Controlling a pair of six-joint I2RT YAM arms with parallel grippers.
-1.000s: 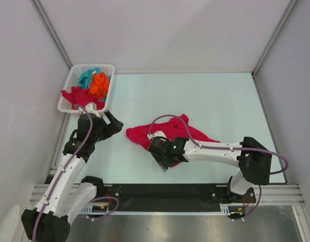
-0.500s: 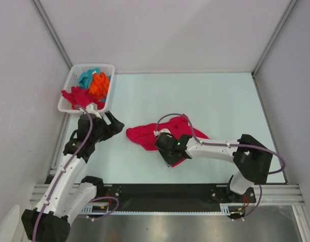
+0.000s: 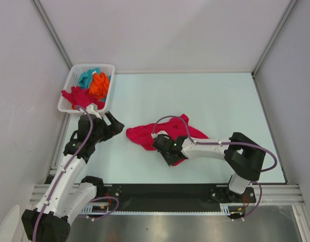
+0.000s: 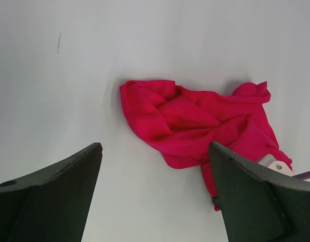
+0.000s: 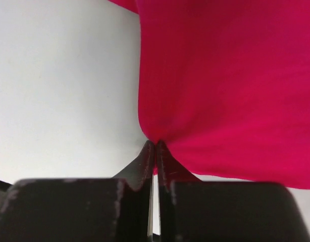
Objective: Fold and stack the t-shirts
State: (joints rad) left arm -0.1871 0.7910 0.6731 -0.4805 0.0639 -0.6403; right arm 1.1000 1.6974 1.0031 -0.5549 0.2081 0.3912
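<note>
The right jaws are pinching a fold of the crimson t-shirt (image 5: 220, 85). Their tips are pressing together, and the cloth is gathering to a point between them, just above the bench (image 5: 59, 91). From that pinch the shirt is spreading away in a rumpled heap near the middle of the bench, toward its near edge, and the right arm is reaching in over it from the right.

The left jaws are standing wide apart and gripping nothing. They are hovering to the left of the heap, apart from it, and facing it. Behind them, the white basket (image 3: 69, 83) is sitting at the far-left corner with an orange t-shirt (image 3: 99, 84), a teal t-shirt (image 3: 86, 78) and another red t-shirt (image 3: 76, 96), which is draping over its left rim.

Nothing folded or stacked is showing on the bench, so the task looks to be at an early stage. The step in hand seems to be taking hold of the first shirt to open it flat. The next move is probably calling for a lift or drag to unbunch the cloth, with the left jaws coming in for a second edge.
</note>
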